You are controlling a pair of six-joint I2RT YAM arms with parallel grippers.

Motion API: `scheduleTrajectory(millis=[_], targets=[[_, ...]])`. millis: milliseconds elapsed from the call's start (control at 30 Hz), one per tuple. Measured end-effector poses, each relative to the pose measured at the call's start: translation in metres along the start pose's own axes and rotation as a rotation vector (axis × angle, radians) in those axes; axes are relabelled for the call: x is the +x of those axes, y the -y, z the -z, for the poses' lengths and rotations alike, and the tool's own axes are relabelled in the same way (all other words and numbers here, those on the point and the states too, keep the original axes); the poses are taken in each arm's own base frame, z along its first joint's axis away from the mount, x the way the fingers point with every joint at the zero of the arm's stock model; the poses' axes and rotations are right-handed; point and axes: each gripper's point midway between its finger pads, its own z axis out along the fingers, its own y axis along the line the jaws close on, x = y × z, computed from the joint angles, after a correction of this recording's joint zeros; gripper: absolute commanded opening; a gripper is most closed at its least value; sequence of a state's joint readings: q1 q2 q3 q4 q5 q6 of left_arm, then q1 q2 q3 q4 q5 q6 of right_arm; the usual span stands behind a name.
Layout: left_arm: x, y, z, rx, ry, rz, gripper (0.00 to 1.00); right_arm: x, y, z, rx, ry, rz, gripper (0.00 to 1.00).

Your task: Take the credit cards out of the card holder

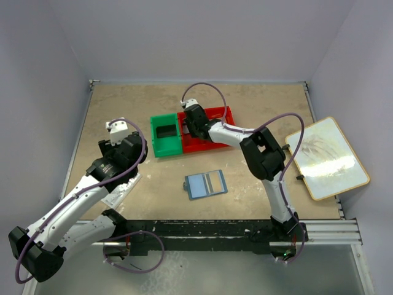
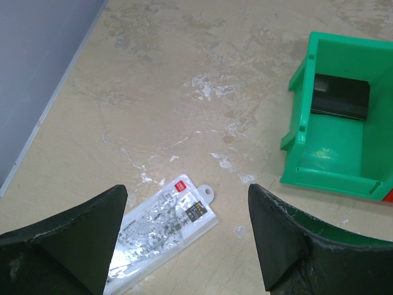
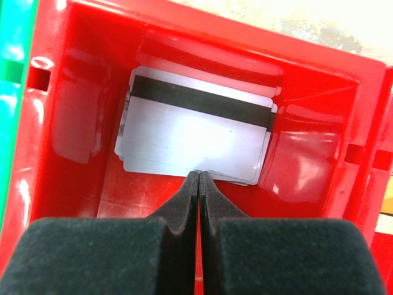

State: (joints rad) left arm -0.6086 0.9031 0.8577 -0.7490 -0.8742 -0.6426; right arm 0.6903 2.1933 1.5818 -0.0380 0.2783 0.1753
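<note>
R gripper (image 3: 199, 174) is being held shut in red bin (image 3: 319, 80), tips at silver-grey cards (image 3: 190, 138) edge; L gripper (image 2: 187, 192) is being held wide open above white packet (image 2: 159, 221)

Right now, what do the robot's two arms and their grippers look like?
The left arm and right arm have white links and black joints, and a purple-grey cable loops off each. The left gripper has dark wedge-shaped fingers with whitish scuffs. The right gripper has black tapered fingers with a matte, foam-like surface.
</note>
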Motion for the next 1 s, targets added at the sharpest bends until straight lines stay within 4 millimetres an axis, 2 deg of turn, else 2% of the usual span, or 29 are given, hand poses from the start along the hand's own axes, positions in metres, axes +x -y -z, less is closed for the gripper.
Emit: scheduleTrajectory(millis=[200, 400, 633, 733, 800, 867, 967, 1000], targets=[[0.000, 0.001, 0.000, 0.004, -0.003, 0.000, 0.77, -0.006, 0.000, -0.005, 0.030, 0.014, -0.036, 0.00], [0.001, 0.001, 0.000, 0.006, -0.004, 0.000, 0.77, -0.016, -0.016, -0.011, -0.040, 0.031, -0.085, 0.00], [0.001, 0.001, 0.000, 0.006, -0.004, 0.000, 0.77, -0.015, -0.025, -0.008, -0.086, 0.014, -0.133, 0.06], [0.001, 0.001, 0.000, 0.006, -0.004, 0.000, 0.77, -0.012, -0.026, 0.007, -0.104, -0.022, -0.145, 0.15], [0.001, 0.001, 0.000, 0.007, -0.005, 0.000, 0.77, -0.016, -0.024, 0.026, -0.116, -0.022, -0.152, 0.16], [0.001, 0.002, 0.000, 0.008, -0.005, 0.000, 0.77, -0.032, -0.019, 0.052, -0.125, 0.007, -0.164, 0.16], [0.003, 0.005, 0.000, 0.020, -0.017, -0.004, 0.77, -0.069, -0.008, 0.099, -0.134, 0.106, -0.189, 0.20], [0.004, 0.006, 0.000, 0.023, -0.023, -0.007, 0.77, -0.076, -0.004, 0.114, -0.133, 0.135, -0.196, 0.35]])
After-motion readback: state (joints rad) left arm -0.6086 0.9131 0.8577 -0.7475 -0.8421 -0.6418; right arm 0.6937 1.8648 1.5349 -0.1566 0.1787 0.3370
